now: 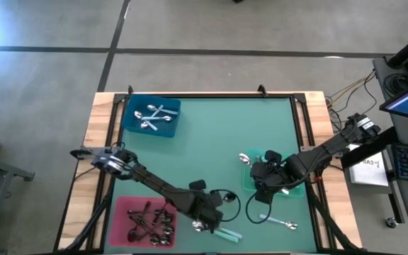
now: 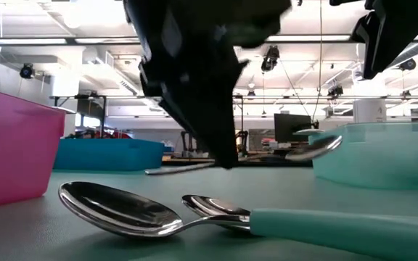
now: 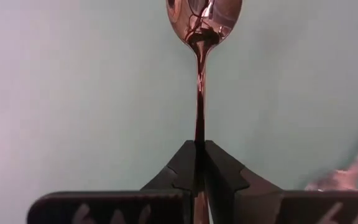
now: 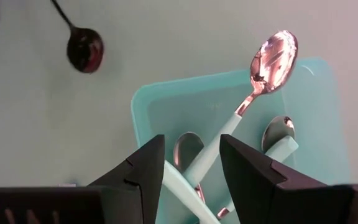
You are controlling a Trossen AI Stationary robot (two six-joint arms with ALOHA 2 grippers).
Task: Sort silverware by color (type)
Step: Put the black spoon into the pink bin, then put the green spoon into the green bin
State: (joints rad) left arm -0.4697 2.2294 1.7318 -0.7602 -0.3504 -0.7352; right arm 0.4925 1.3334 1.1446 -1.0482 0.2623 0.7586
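The left gripper (image 3: 199, 163) is clamped flat on the thin stem of a spoon (image 3: 202, 14), whose bowl points straight ahead of the fingertips. To do this well, lift vertically so the mint-handled spoons (image 2: 216, 214) lying just beside it stay put. The handle's colour is hidden inside the jaws (so which tray suits it is unclear). The right gripper (image 4: 191, 163) hangs open, empty, over the green tray (image 4: 148, 109).
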